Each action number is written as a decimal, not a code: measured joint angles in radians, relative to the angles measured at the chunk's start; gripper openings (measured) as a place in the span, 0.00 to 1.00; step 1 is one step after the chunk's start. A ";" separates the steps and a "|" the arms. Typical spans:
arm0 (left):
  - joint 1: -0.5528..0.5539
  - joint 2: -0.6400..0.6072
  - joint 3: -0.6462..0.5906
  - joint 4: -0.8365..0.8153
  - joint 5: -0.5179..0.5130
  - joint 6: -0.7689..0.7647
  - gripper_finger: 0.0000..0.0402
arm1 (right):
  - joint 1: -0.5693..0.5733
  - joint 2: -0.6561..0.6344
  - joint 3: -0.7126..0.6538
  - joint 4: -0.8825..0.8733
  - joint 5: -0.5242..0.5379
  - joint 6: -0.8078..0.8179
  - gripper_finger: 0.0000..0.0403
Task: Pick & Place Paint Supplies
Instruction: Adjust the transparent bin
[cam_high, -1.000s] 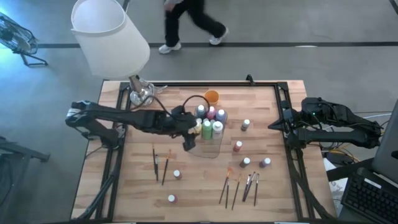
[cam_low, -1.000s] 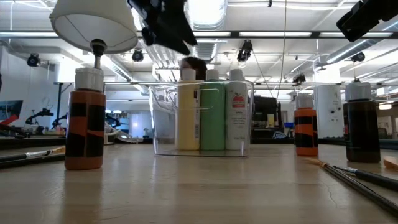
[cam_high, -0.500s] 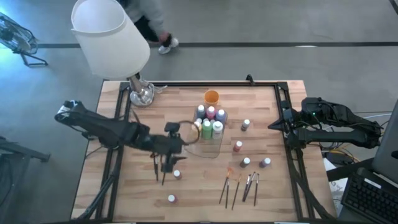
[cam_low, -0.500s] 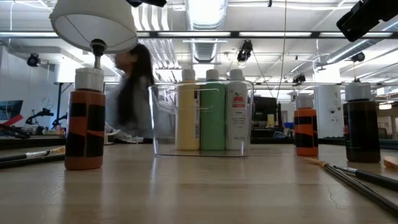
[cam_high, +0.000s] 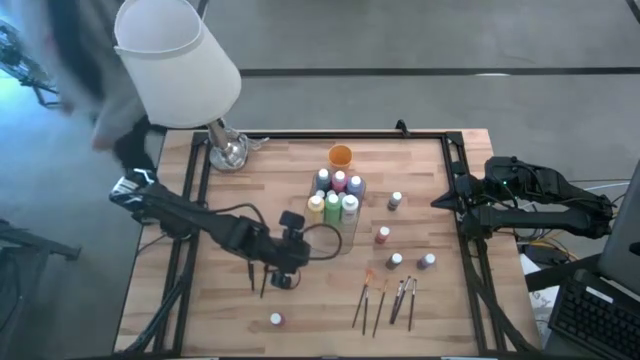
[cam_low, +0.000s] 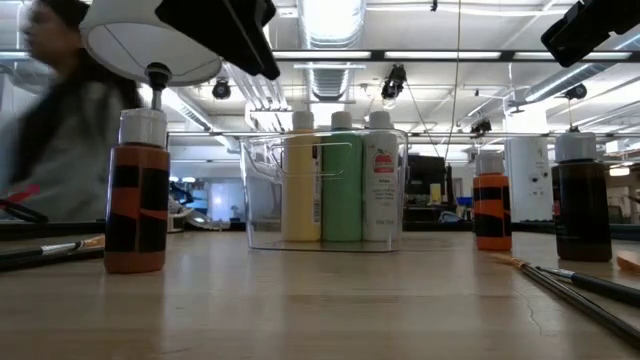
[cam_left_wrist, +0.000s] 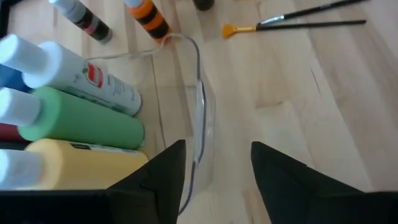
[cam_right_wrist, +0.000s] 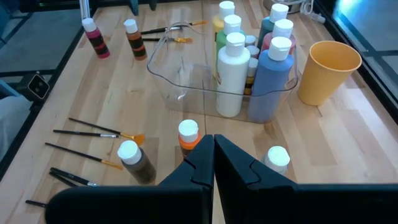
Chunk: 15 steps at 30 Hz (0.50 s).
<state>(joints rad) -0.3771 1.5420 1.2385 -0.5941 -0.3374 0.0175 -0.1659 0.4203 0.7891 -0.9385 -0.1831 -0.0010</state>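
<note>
swung the left gripper (cam_high: 282, 272) off the clear tray (cam_high: 345, 242) within the last second and ended well above the table near the two left brushes (cam_high: 250, 265), fingers apart, empty, narrowing; read as last drop done, next pick started. found the right gripper (cam_high: 447, 203) closed, parked at the right table edge. counted six large bottles in tray (cam_high: 332, 208), five loose bottles (cam_high: 396, 201) in view, about five right brushes (cam_high: 385, 298).

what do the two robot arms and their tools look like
Both arms are dark, near-black jointed links. The left arm carries a thin black cable looping by its wrist and a pale tag at its base. The left tool has two flat, black, wedge-shaped fingers. The right tool has the same black fingers.
</note>
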 joint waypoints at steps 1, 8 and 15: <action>0.000 0.005 0.000 -0.001 0.001 -0.004 0.46 | 0.000 0.000 0.000 0.000 0.000 0.000 0.02; 0.011 0.015 0.000 -0.038 0.004 -0.038 0.46 | 0.000 0.000 0.000 0.000 0.000 0.000 0.02; 0.038 0.018 0.000 -0.042 0.031 -0.046 0.47 | 0.000 0.000 0.000 0.000 0.000 0.000 0.02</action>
<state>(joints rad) -0.3388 1.5597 1.2385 -0.6361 -0.3060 -0.0289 -0.1661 0.4205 0.7891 -0.9383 -0.1829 -0.0010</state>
